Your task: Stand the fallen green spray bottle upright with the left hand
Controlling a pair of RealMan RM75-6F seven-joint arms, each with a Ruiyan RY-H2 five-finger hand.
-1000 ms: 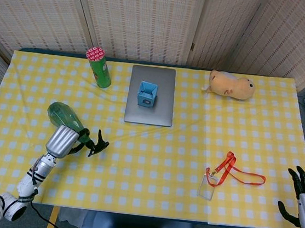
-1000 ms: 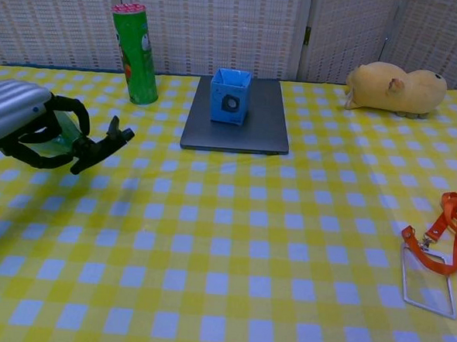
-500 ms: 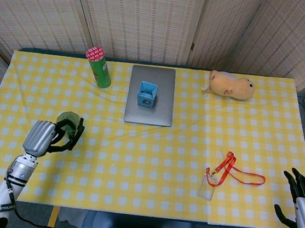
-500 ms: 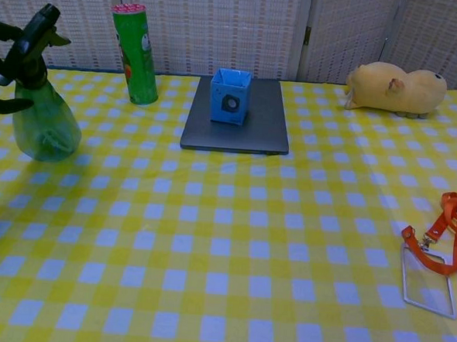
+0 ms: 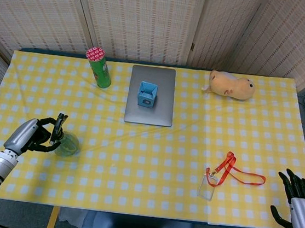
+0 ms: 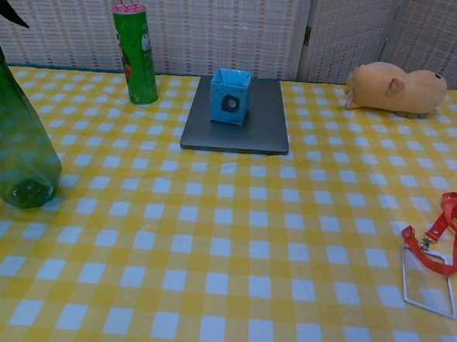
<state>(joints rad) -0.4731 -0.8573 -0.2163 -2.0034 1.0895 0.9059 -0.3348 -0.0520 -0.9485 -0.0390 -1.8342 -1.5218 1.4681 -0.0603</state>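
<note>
The green spray bottle [image 5: 67, 145] stands upright near the table's left front corner. In the chest view its translucent green body [image 6: 15, 138] rests base-down on the cloth, with the black spray head at the top left edge of the frame. My left hand [image 5: 33, 136] is beside it on the left, fingers curled around the black trigger and neck. That hand does not show in the chest view. My right hand [image 5: 296, 200] hangs off the table's front right corner, fingers spread, holding nothing.
A green snack tube [image 5: 99, 67] stands at the back left. A blue box [image 5: 147, 94] sits on a grey laptop [image 5: 149, 112] at the back centre. A plush toy [image 5: 232, 85] lies at the back right, and an orange lanyard with a badge [image 5: 228, 171] at the front right.
My left hand has swung the bottle from lying on its side to standing, and carried it toward the front left of the table. The right hand drifted slightly left.
</note>
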